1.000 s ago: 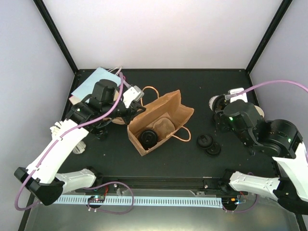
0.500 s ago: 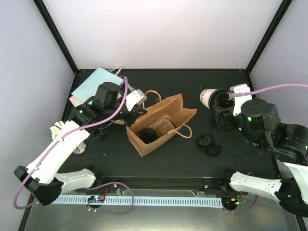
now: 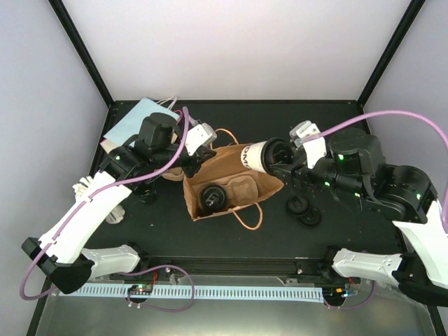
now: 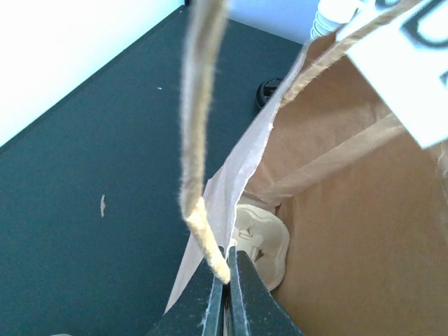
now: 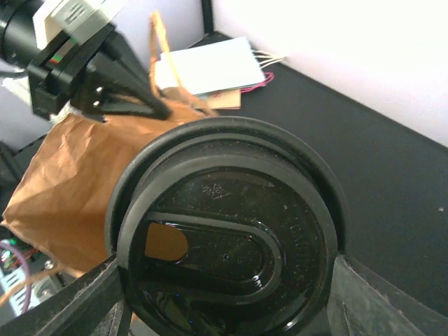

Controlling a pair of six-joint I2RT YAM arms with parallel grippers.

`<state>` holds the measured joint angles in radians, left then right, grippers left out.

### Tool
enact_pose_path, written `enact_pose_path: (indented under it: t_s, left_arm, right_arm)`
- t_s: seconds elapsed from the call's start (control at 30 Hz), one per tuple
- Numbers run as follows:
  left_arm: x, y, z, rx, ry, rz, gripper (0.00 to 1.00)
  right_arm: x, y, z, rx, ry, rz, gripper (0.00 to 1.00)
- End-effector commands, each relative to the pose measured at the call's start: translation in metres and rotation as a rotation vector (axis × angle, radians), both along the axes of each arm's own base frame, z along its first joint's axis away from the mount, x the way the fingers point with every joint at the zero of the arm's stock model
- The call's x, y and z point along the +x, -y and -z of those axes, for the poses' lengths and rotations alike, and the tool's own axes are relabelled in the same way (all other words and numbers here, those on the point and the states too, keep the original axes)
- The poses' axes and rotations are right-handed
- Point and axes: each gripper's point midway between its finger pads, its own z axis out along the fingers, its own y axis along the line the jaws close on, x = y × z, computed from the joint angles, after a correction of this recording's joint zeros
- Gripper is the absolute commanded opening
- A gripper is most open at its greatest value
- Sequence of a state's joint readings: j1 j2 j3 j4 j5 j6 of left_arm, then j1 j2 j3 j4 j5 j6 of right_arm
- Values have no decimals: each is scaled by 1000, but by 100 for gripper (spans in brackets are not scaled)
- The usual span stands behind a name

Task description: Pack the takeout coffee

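1. Pinching a twine handle (image 4: 198,105) between them, the jaws of the left gripper (image 4: 225,280) are pressed flat together; the handle loops up from the far rim of the brown bag (image 4: 364,231)
2. The right gripper (image 3: 283,159) has its jaws spread wide and clamped on the sides of a coffee cup (image 5: 227,238), just behind the lid
3. That cup hangs tipped onto its side in the air over the bag's far right edge, with its lid toward the right arm and its base toward the left arm
4. Its lid is round, glossy black plastic with a raised rim and a sip tab; from above, the wall looks pale with black print
5. The bag sits open on the black table (image 3: 336,122), and a second black lid (image 3: 212,198) and a cream pulp tray (image 3: 243,186) show inside it
6. Two loose lids (image 3: 299,205), also black, lie touching each other on the table just right of the bag, below the right arm
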<state>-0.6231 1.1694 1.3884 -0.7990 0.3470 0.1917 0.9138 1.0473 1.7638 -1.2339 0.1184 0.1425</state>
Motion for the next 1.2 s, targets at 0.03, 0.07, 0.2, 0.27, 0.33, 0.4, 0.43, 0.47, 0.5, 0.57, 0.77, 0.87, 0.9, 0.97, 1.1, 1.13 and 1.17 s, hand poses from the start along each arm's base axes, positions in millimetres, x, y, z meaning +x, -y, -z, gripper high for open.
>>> enact_pose_path:
  t_s: [0.03,0.07,0.2,0.27,0.33,0.4,0.43,0.47,0.5,0.57,0.77,0.87,0.9,0.97,1.1,1.13,1.17]
  left_arm:
    - [11,3,-29,6,118,-16,1]
    - [12,4,-30,11,123,-15,1]
    - [17,9,-34,24,152,-21,2]
    - [20,12,-35,29,170,-22,1]
    - [23,15,-35,31,188,-26,2]
    - [26,16,-33,30,207,-41,1]
    - [26,17,-30,33,214,-40,2]
    - [26,18,-27,36,221,-42,1]
    - [27,17,-22,41,226,-49,2]
    - [24,18,-19,37,237,-47,2]
    - [18,20,-5,50,244,-39,2]
    - [17,20,-2,69,250,-45,2]
    - [17,20,-2,69,255,-44,2]
    - [17,21,-3,72,265,-42,2]
    - [21,22,-10,70,306,-49,1]
    - [23,23,-12,70,316,-50,1]
    - [25,24,-15,71,330,-52,2]
  right_arm:
    - [-11,-23,3,31,-13,-137,58]
    - [-12,-24,5,32,-17,-144,58]
    - [-17,-26,12,33,-34,-166,58]
    - [-17,-25,17,25,-46,-165,58]
    - [-16,-25,24,12,-61,-158,58]
    - [-14,-23,32,-6,-73,-139,57]
    - [-14,-21,36,-13,-80,-130,57]
    - [-14,-20,42,-23,-88,-124,57]
    - [-14,-19,47,-30,-95,-119,57]
    - [-14,-16,58,-47,-116,-105,57]
    - [-18,-16,93,-109,-192,-93,56]
    - [-23,-18,104,-115,-212,-107,56]
    - [-25,-18,106,-116,-216,-111,55]
    - [-29,-21,109,-119,-221,-121,56]
    - [-34,-28,116,-137,-226,-142,55]
    - [-35,-30,117,-142,-223,-145,56]
    - [-36,-32,117,-146,-217,-147,56]
